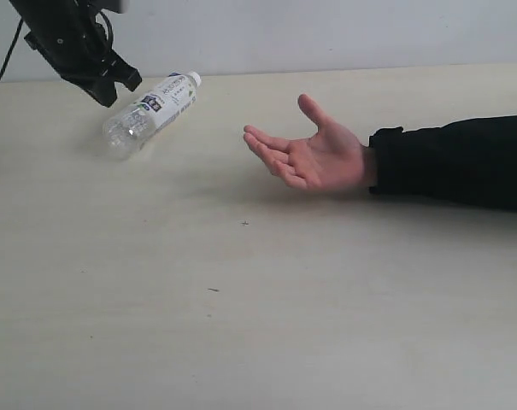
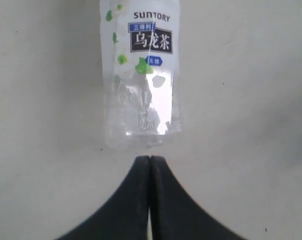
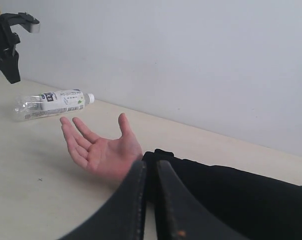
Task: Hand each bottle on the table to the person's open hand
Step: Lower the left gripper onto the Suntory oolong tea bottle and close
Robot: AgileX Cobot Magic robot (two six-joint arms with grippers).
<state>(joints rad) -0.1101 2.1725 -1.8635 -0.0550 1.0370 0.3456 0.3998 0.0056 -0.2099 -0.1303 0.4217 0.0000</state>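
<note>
One clear bottle with a white cap and a white-green-blue label lies on its side on the table, at the far left. My left gripper hangs just left of the bottle's base and holds nothing. In the left wrist view its jaws are pressed together, a short gap from the bottle's base. The person's open hand rests palm up right of the bottle, wrist in a black sleeve. My right gripper is slightly open and empty, seen over the sleeved forearm, facing the hand and the bottle.
The black-sleeved forearm lies across the right side of the table. A pale wall runs behind the table's far edge. A black cable hangs at the far left.
</note>
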